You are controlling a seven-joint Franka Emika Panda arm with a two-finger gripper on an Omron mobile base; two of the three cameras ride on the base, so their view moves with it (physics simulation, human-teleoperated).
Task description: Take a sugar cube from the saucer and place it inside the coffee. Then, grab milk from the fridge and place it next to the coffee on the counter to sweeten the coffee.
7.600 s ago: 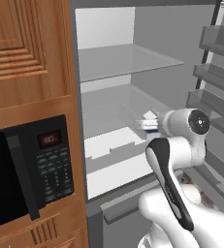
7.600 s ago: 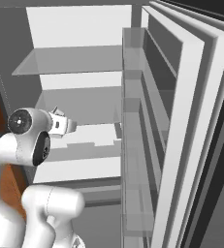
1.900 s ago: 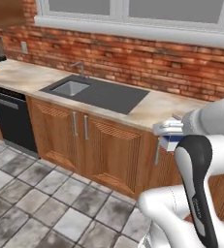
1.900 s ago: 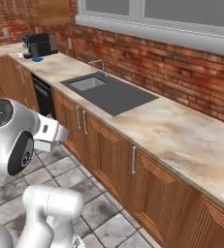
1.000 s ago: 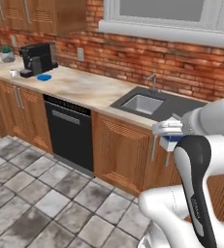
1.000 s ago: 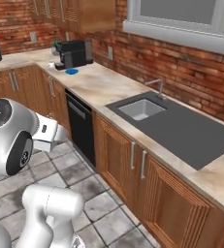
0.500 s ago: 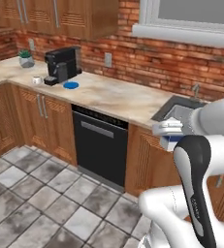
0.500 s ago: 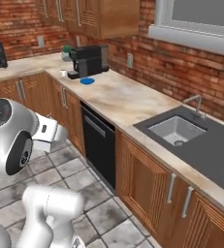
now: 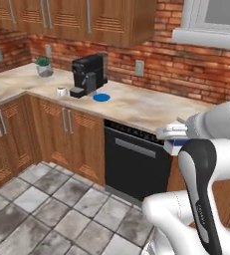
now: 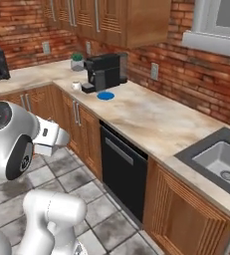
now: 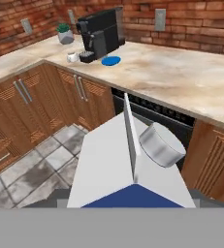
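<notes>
- One long beige counter (image 9: 136,107) runs below the brick wall, over wooden cabinets and a black dishwasher (image 9: 136,162); this is where the carton has to end up.
- The white arm (image 9: 206,194) is folded close in front of the base, well short of the counter and well apart from the cup.
- The black coffee machine (image 9: 89,74) stands near the counter's corner, a small potted plant (image 9: 44,67) further along to its left.
- The milk (image 11: 133,169), white above and blue below, is in the hand view right up against the camera; the gripper (image 9: 173,135) is clamped on it, jaws standing fairly wide around the carton's body.
- The blue saucer (image 9: 101,97) lies just beside the machine's right side.
- The coffee (image 9: 61,91), a small white cup, sits just left of the machine's base.
- I judge the carrying step to be in hand: milk fetched, not yet set down.
- Next calls for closing in on the corner, then lowering the carton upright onto bare marble near the cup, without knocking it.
</notes>
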